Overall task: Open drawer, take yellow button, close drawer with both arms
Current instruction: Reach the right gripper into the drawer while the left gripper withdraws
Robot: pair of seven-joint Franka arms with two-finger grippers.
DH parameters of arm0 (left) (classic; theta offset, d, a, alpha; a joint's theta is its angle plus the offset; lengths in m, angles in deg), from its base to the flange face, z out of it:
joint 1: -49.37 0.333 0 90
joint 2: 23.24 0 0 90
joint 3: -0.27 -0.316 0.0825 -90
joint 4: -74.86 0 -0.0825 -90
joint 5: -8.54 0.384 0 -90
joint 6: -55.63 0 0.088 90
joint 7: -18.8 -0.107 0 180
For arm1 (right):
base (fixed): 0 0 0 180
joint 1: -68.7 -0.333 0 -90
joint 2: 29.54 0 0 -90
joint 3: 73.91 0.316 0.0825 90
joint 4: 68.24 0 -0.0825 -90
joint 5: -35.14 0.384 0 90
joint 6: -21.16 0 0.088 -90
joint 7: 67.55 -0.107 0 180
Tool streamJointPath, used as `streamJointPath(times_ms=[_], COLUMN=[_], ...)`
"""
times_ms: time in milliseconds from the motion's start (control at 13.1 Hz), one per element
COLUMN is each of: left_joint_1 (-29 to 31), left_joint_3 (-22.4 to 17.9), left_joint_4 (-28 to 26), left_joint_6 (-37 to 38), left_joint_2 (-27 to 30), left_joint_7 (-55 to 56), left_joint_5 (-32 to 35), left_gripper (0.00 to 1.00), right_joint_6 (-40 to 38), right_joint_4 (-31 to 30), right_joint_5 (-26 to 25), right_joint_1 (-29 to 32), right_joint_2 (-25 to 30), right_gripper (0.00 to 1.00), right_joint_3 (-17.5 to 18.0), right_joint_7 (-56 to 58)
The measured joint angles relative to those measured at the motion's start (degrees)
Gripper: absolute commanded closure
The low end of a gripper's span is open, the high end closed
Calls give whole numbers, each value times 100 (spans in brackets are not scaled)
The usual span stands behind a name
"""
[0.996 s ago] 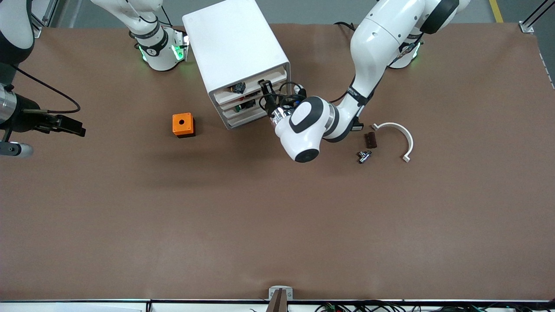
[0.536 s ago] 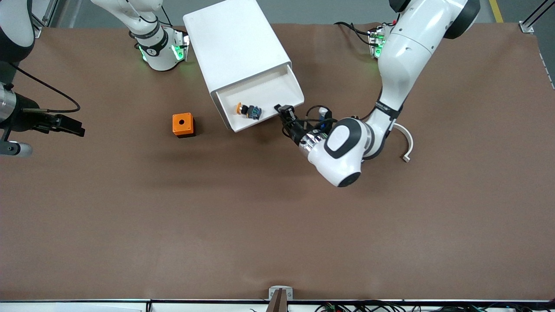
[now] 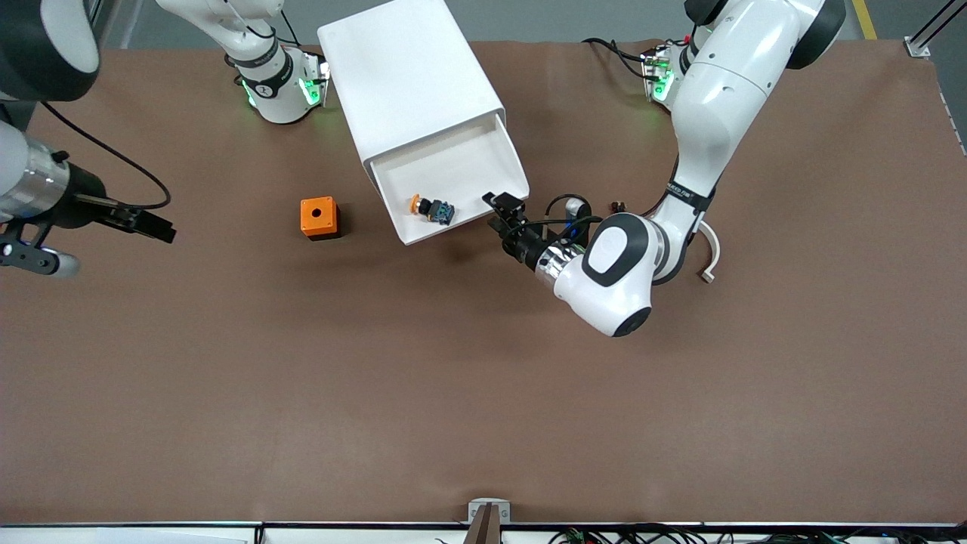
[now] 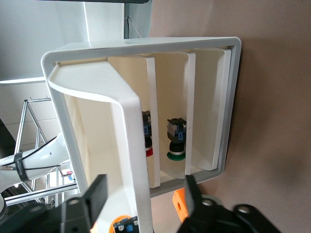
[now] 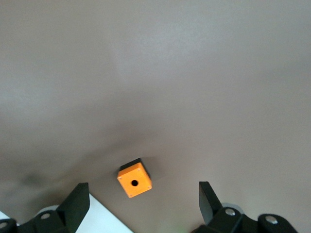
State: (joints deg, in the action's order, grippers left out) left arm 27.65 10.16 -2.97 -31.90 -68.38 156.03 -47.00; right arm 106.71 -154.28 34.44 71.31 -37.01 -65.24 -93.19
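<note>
The white cabinet [image 3: 408,75] stands near the robots' bases, and its top drawer [image 3: 483,155] is pulled out toward the front camera. The button [image 3: 432,208], with an orange cap and blue base, lies in the drawer near its front wall. My left gripper [image 3: 502,214] is open at the drawer's front corner toward the left arm's end. In the left wrist view the left gripper [image 4: 143,199] straddles the drawer's front wall [image 4: 133,160] without touching it, and the button [image 4: 124,224] shows at the edge. My right gripper [image 3: 151,225] is open and empty, in the air at the right arm's end.
An orange cube with a black hole [image 3: 319,217] sits on the table beside the cabinet and shows under the right gripper [image 5: 134,179]. A white curved piece [image 3: 709,240] lies by the left arm. Lower drawers hold red [image 4: 147,145] and green [image 4: 175,145] items.
The top drawer went from closed to pulled out as the left gripper drew back toward the front camera. The left gripper's fingers now stand clear of the front wall. The right gripper shifted slightly toward the cube.
</note>
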Motion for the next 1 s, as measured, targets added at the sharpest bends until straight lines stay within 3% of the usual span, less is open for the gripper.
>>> streamJointPath(times_ms=[306,690,996], left_joint_1=[514,1223,1258], left_joint_3=[-25,-27,-55], left_joint_4=[411,581,584], left_joint_6=[133,212,173], left_joint_2=[22,230,442], left_joint_7=[-82,-1053,-1997], left_joint_5=[670,862,1213], left_gripper=[1,1,0], right_joint_6=[9,176,732], right_joint_4=[-25,-93,-297], right_joint_5=[564,625,626], right_joint_1=[-284,-418,-484], right_joint_2=[-228,-490,-598], right_gripper=[0,0,0], right_joint_3=[196,1194,1846], right_joint_7=[-1514,-3921,-4324])
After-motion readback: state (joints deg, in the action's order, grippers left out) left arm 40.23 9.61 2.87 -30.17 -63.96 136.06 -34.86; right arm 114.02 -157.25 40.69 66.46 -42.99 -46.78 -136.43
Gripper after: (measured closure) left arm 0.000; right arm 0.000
